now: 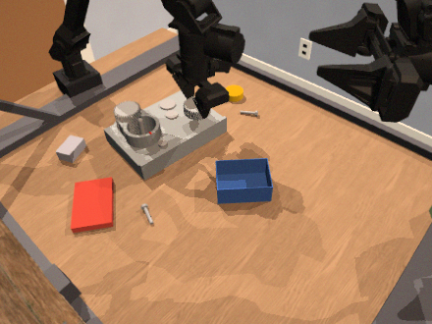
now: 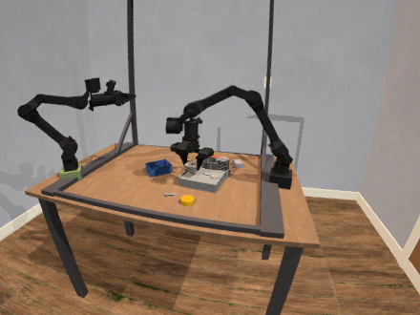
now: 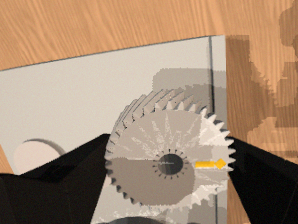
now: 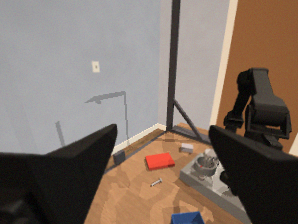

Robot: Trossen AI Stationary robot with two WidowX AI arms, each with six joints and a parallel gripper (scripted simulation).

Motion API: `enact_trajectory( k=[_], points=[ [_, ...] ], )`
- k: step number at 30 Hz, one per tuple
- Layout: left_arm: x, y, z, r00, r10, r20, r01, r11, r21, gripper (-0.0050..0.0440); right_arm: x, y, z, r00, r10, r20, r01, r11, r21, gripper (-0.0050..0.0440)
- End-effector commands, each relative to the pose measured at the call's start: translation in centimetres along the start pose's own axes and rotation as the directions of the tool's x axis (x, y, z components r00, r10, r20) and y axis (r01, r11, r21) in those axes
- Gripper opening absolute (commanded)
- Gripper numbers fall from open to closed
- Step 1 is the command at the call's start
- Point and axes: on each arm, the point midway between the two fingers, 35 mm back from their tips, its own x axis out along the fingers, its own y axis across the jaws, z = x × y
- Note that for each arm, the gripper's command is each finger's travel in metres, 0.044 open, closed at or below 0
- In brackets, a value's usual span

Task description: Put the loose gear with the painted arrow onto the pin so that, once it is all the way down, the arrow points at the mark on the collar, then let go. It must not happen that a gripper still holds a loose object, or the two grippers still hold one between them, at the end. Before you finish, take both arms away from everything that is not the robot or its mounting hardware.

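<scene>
The left claw (image 1: 200,105) (image 2: 191,164) (image 3: 167,142) is gripping the arrowed gear (image 1: 191,109) (image 3: 150,175) over the grey block's (image 1: 182,153) (image 2: 202,183) (image 3: 100,90) (image 4: 220,192) end, the transfer probably starting and next requiring carriage to the collar (image 1: 143,135) (image 4: 204,166) and arrow alignment.

In the exterior view, the left arm (image 1: 191,59) (image 2: 232,92) (image 4: 259,92) rises beside the right-hand edge of the bench (image 1: 245,255) (image 2: 115,191) (image 3: 100,25) (image 4: 125,200) and arches inward, its wrist upright. The left gripper (image 1: 196,105) (image 2: 193,167) (image 3: 167,142) points down, its jaws parted but clamped. By the opposite edge, the right arm (image 1: 417,64) (image 2: 48,99) is folded, its forearm roughly level. The right gripper (image 1: 315,53) (image 2: 133,97) (image 4: 162,129) hangs high above the bench, roughly horizontal, jaws wide and holding nothing.
</scene>
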Motion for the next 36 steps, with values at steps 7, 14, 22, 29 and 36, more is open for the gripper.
enact_trajectory(
  k=[7,14,22,29,36],
  points=[
    [-3.0,0.0,-1.6,0.999,-0.048,0.025,0.052,0.987,-0.149,0.0,-0.1,0.0,0.8,1.0,0.0,0.02,0.0,1.0,0.0,0.04],
    [-4.6,0.9,-4.4,0.998,-0.052,0.029,0.059,0.921,-0.386,0.0,-0.1,0.0,0.8,1.0,0.0,0.02,0.0,1.0,0.0,0.04],
    [-5.7,1.9,-6.6,0.998,-0.051,0.026,0.057,0.831,-0.554,0.0,-0.1,0.0,0.8,1.0,0.0,0.02,0.0,1.0,0.0,0.04],
    [-6.8,3.1,-8.9,0.998,-0.055,0.027,0.057,0.686,-0.725,0.0,-0.1,0.0,0.8,1.0,0.0,0.02,0.0,1.0,0.0,0.04],
    [-7.4,4.2,-10.4,0.998,-0.054,0.026,0.052,0.56,-0.827,0.0,-0.1,0.0,0.8,1.0,0.0,0.02,0.0,1.0,0.0,0.04]
  ],
)
